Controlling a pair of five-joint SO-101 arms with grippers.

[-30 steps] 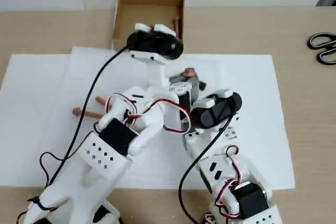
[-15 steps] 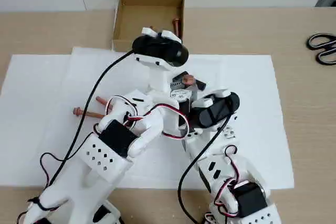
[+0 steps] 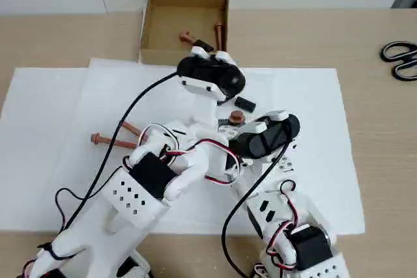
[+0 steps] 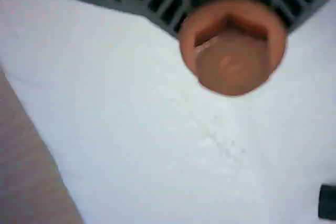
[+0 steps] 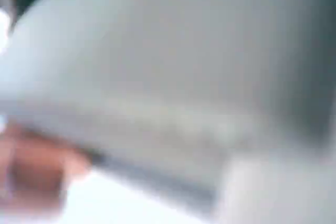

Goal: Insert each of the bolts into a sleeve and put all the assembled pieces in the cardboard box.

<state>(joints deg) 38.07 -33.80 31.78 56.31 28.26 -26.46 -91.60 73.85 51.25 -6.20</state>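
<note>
Copper-coloured bolt [image 3: 236, 117] stood head-up between left gripper [image 3: 228, 99] and right gripper [image 3: 232, 122] over white paper [image 3: 52, 96]; whether either clamped it could not be told.

The high camera is looking down over the table [image 3: 365, 30] from its near side. The left wrist camera is closely facing the white paper [image 4: 131, 129] and a bolt head [image 4: 231, 51], sharing both with the high view. The right wrist camera is sitting too close to tell its aim.

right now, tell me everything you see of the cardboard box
The cardboard box is small, brown, rectangular and open-topped, with a flap folded out on one side. It sits flat on the wooden table, its near edge meeting the white paper sheet. Inside lie a brown piece by one wall and a second brown piece nearer the middle.
</note>
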